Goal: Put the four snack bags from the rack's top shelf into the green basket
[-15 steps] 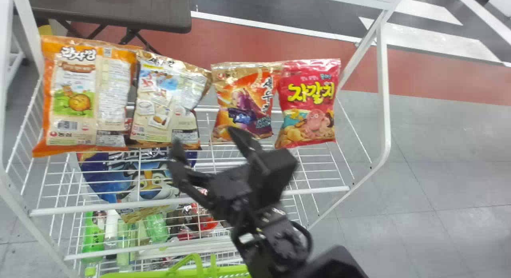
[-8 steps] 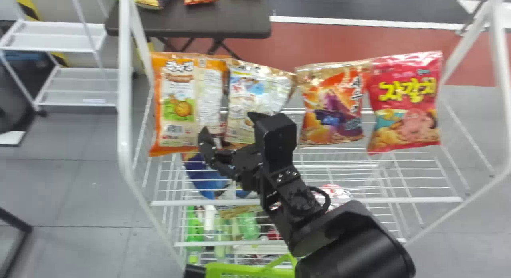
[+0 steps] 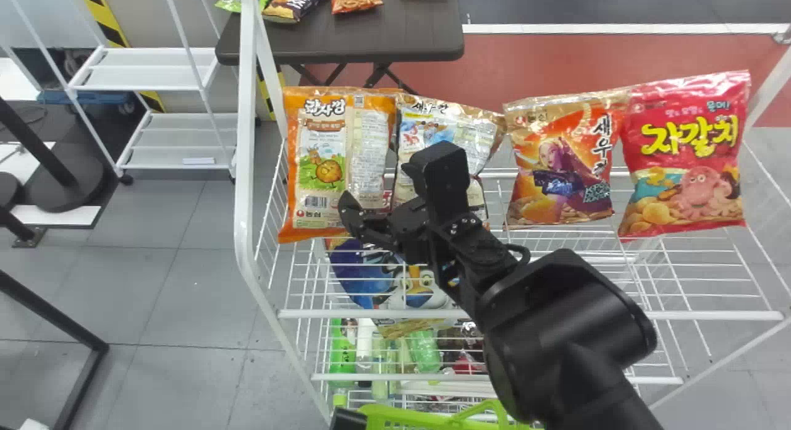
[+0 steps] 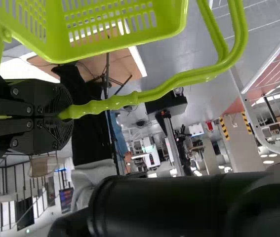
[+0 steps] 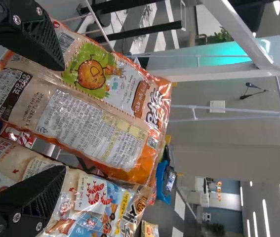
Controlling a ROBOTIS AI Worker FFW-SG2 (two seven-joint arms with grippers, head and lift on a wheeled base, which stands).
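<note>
The right gripper (image 3: 378,183) has its fingers spread apart before the orange-edged cream plastic snack bag (image 3: 321,164) and the cream-and-gold plastic snack bag (image 3: 426,124). These share the white wire rack's (image 3: 525,315) top shelf with the orange-and-gold plastic snack bag (image 3: 559,170) and the red plastic snack bag (image 3: 686,164). The left gripper (image 4: 68,113) is clamped on the handle of the lime-green plastic basket (image 3: 401,413), near the rack's front
</note>
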